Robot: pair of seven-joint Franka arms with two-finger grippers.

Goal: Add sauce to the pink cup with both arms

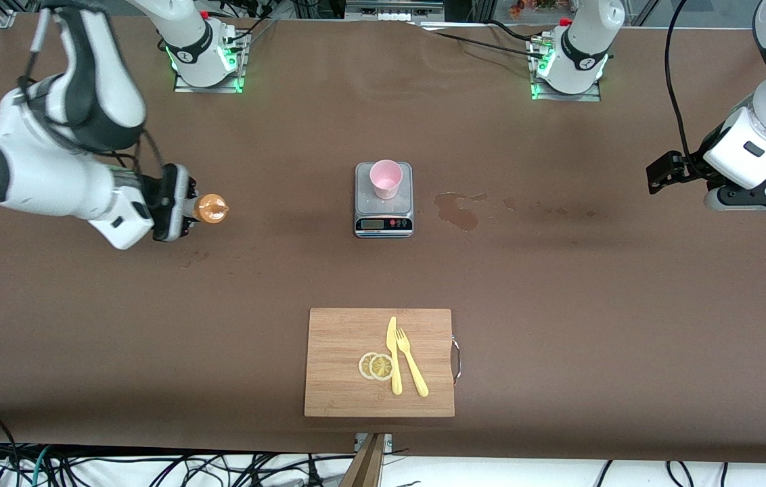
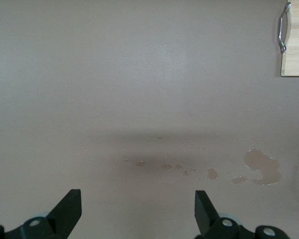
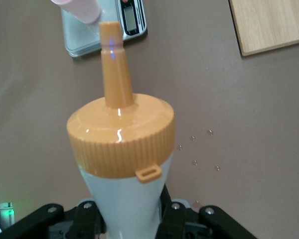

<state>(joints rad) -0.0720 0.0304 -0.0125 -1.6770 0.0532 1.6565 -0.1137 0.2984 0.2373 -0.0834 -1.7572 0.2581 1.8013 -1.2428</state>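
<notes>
Right pincer (image 1: 188, 207), mid-left of frame, grips the sauce (image 1: 210, 207); carry it level, nozzle over the pink cup (image 1: 386, 178) at centre on the scale (image 1: 384, 215). Left pincer (image 1: 662, 173), mid-right, waits open.

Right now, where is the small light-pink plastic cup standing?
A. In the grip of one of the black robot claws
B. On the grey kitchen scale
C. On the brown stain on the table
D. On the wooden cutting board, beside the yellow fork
B: the small light-pink plastic cup stands upright on the platform of the grey kitchen scale, apart from both grippers.
</notes>
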